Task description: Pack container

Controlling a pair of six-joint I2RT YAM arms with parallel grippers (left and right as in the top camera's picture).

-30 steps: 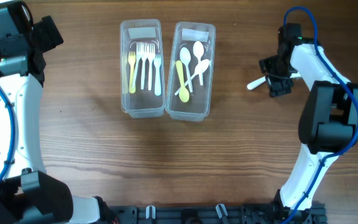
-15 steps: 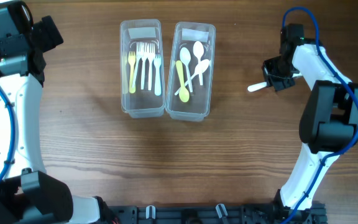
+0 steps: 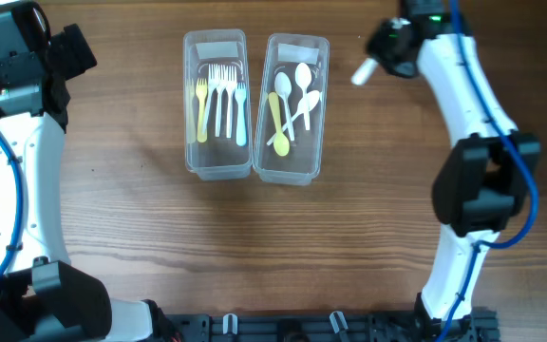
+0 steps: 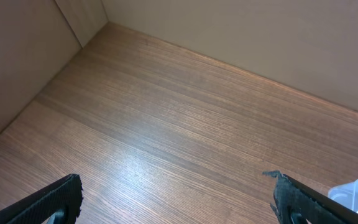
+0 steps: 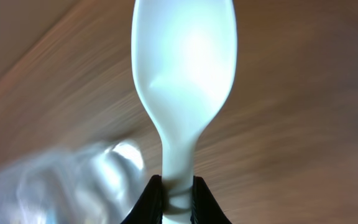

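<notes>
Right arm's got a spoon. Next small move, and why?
Probably carry the white spoon left until it hangs over the spoon container, then lower it. The right gripper is clamped on its handle, just right of that container's top corner. It already holds spoons; the fork container holds forks.

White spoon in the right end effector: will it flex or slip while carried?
Probably light and fairly stiff: the white spoon looks like thin moulded plastic. It may pivot, since the right end effector pinches only the narrow handle, with the bowl sticking out beyond.
</notes>
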